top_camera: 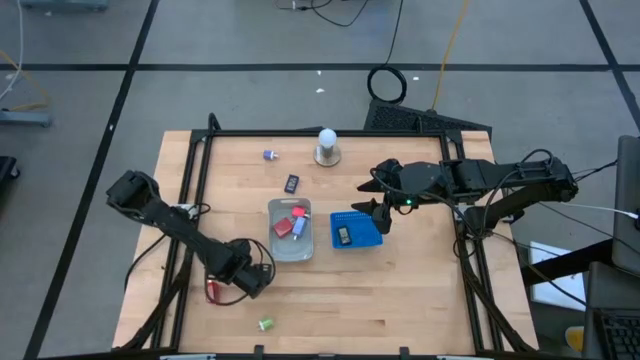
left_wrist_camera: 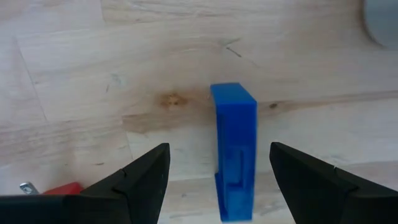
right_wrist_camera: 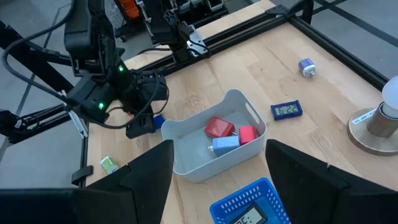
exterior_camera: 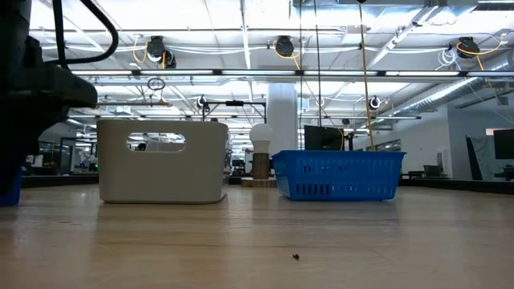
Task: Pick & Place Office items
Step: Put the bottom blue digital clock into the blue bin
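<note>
My left gripper (top_camera: 252, 278) is low over the near left part of the table, open. In the left wrist view its fingers (left_wrist_camera: 219, 149) stand on either side of a small blue block (left_wrist_camera: 235, 149) that stands on end on the wood, not touching it. A red item (left_wrist_camera: 62, 188) lies close by (top_camera: 212, 290). A green item (top_camera: 265, 323) lies near the near edge. A purple-blue item (top_camera: 270, 154) and a black item (top_camera: 292, 183) lie farther back. My right gripper (top_camera: 381, 215) hangs open over the blue basket's far right corner, holding nothing.
The grey bin (top_camera: 278, 246) at the table's middle holds red, pink and light blue items. The blue basket (top_camera: 368, 238) beside it holds a black item. A white ball on a round base (top_camera: 327, 147) stands near the far edge. A dark frame borders the table.
</note>
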### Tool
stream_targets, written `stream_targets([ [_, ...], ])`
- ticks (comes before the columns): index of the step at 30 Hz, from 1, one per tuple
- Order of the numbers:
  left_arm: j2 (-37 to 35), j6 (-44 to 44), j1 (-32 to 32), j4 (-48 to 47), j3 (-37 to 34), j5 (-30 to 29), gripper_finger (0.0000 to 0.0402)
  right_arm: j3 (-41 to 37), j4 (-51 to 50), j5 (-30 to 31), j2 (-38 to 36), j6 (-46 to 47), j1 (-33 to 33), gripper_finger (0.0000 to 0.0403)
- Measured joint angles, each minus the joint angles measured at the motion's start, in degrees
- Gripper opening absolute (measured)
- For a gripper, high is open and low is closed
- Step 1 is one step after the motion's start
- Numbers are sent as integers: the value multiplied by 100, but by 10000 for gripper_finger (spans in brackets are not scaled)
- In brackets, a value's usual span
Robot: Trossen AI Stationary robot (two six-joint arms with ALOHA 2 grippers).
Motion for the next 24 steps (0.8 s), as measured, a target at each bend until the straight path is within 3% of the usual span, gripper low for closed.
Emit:
stream_targets([
  [8,196,8,29,-3,0,8,278,0,6,0,0,-1,0,249],
  [11,261,29,59,39,8,-3,259,0,54,0,0,0,0,249],
  [24,312,118,94,294,9,-200,68,0,114,0,0,0,0,249],
])
